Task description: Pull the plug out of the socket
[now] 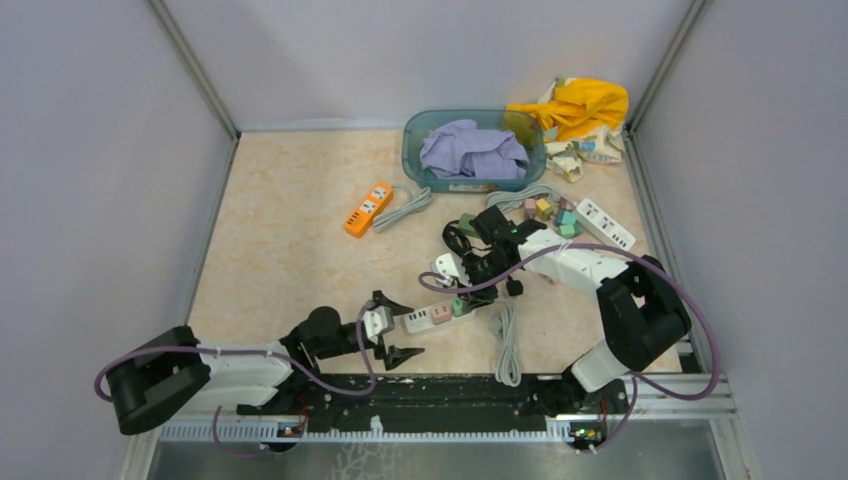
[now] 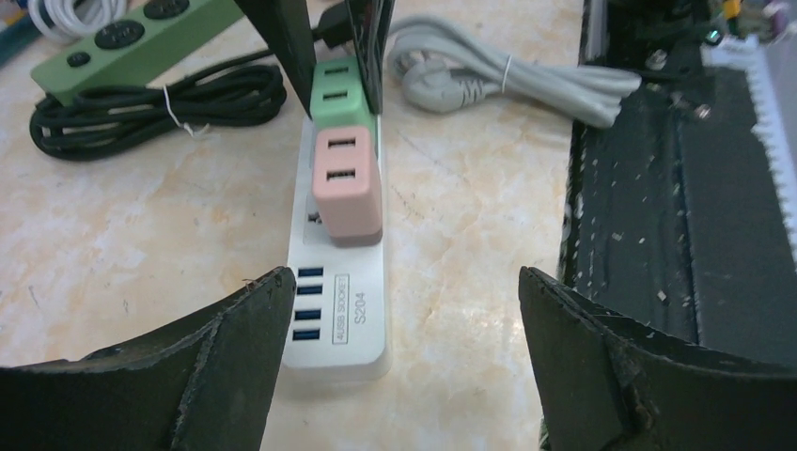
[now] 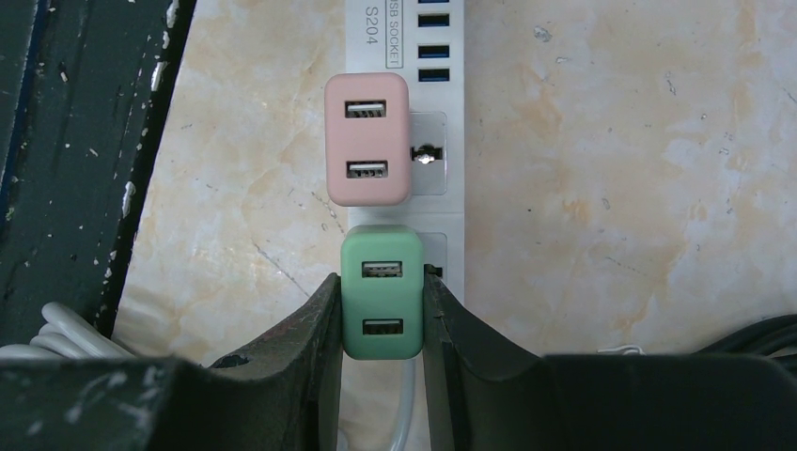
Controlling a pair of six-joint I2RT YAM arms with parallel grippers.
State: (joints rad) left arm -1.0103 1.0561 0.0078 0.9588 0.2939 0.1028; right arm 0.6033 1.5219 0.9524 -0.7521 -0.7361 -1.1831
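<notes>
**Top view.**
- White power strip [image 1: 425,318]: you will find it flat near the near edge of the desk [image 1: 290,240], about midway along.
- Pink plug [image 1: 440,312] and green plug [image 1: 459,306]: side by side on the strip.
- Left hand [image 1: 413,328]: at the strip's end nearer the left arm, released, fingers spread wide.
- Orange power strip [image 1: 368,209]: further up the desk.
- Teal basin [image 1: 412,140] holding a purple cloth [image 1: 470,150]: at the far edge.

**Left wrist view.**
- Your left fingers [image 2: 226,348] stand on either side of the strip's USB end, touching nothing.
- The pink plug comes first, then the green plug, pinched between two dark fingers.
- A green power strip [image 2: 132,42] and a coiled black cable [image 2: 141,103] lie on one side of the white strip, and a bundled grey cable [image 2: 507,80] on the other.

**Right wrist view.**
- Right hand [image 3: 381,301]: clenched on the green plug, one finger against each side face.
- The green plug sits on the strip, just beside the pink plug, which nothing touches.
</notes>
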